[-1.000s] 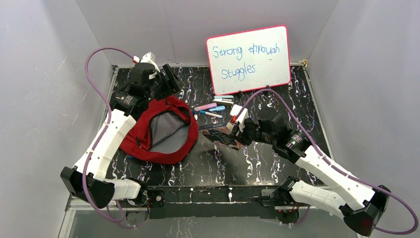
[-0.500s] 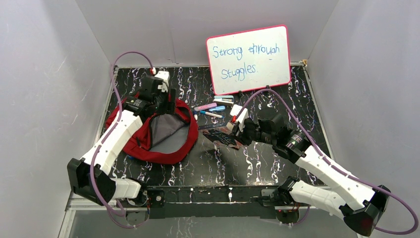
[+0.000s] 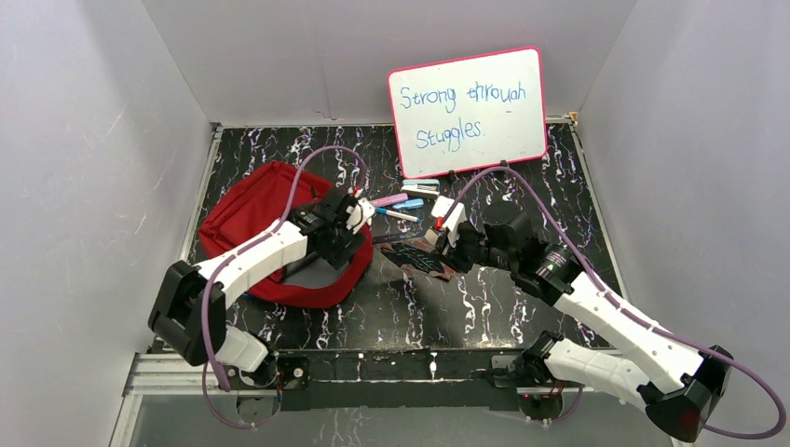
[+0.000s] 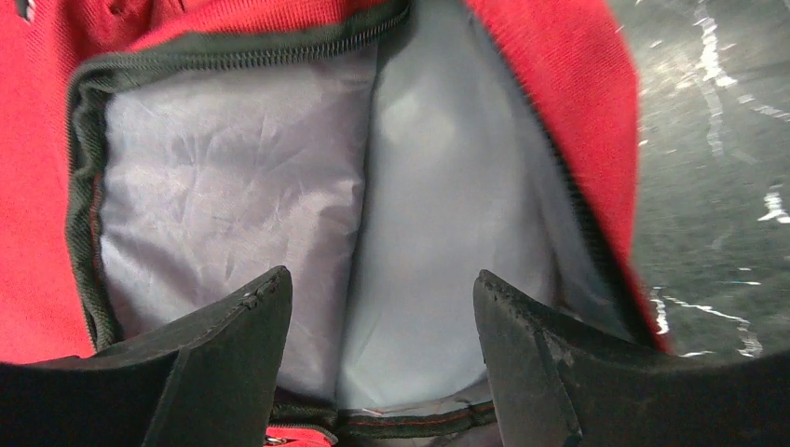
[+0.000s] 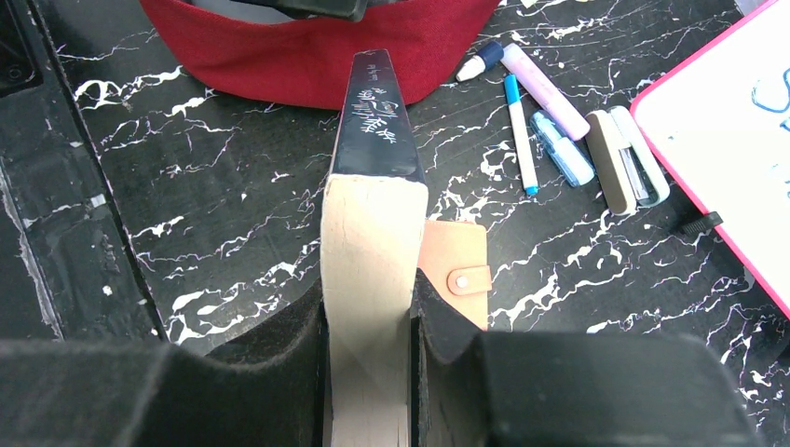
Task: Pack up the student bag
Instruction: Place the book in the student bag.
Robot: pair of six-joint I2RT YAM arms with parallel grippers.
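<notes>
The red student bag [image 3: 250,207] lies at the left of the table, its mouth towards the right. My left gripper [image 3: 330,251] hovers over the mouth. In the left wrist view it [image 4: 380,279] is open and empty above the grey lining [image 4: 233,186], inside the black zipper edge [image 4: 84,186]. My right gripper [image 3: 455,248] is shut on a notebook [image 5: 374,140] with a black cover and cream page edges, held on edge above the table and pointing at the bag [image 5: 307,56]. A tan wallet [image 5: 456,270] lies on the table under it.
A pink-framed whiteboard [image 3: 468,110] leans at the back. A pink marker [image 5: 545,88], a blue pen [image 5: 520,135], a light-blue item [image 5: 564,149] and a stapler [image 5: 626,158] lie between board and bag. Grey walls close in both sides.
My left arm has swung from behind the bag's far left corner to over its mouth on the right. The bag's red body now spreads to the back left. The right arm stays still.
</notes>
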